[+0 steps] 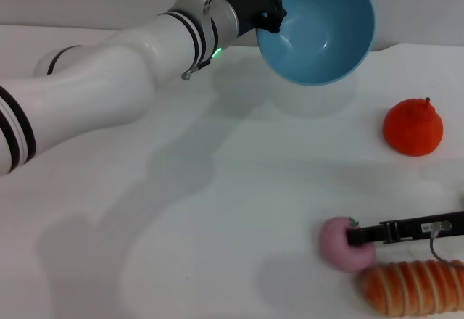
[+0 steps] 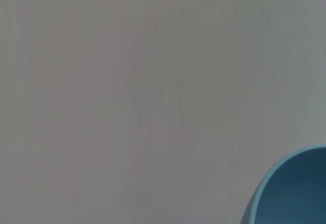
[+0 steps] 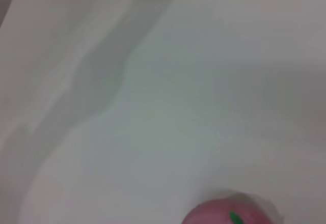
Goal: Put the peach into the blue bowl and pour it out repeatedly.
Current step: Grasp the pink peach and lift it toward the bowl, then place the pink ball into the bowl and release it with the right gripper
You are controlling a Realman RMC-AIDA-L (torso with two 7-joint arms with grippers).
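My left arm reaches across the white worktop [image 1: 181,210] from the left, and my left tool [image 1: 270,11] is clenched on the near-left rim of the blue bowl [image 1: 319,29], holding it up off the surface and tipped so its hollow faces toward me; the bowl has nothing in it. My left wrist view catches only a curved piece of that bowl's rim [image 2: 295,193] against the pale worktop [image 2: 127,91]. Farther right, the orange-red stemmed fruit [image 1: 412,127] sits on the worktop by itself, well apart from the bowl. Down at the near right, the peach [image 1: 344,243] rests on the worktop, with its small green leaf mark on top. My right tool [image 1: 357,236] comes in from the right edge as a thin dark finger lying across the peach's right side, touching it; I cannot tell whether it is gripping or released. Just beside the peach, nearer to me, lies a ridged orange bread roll [image 1: 413,288]. My right wrist view shows the top of the peach [image 3: 224,216] at its edge.
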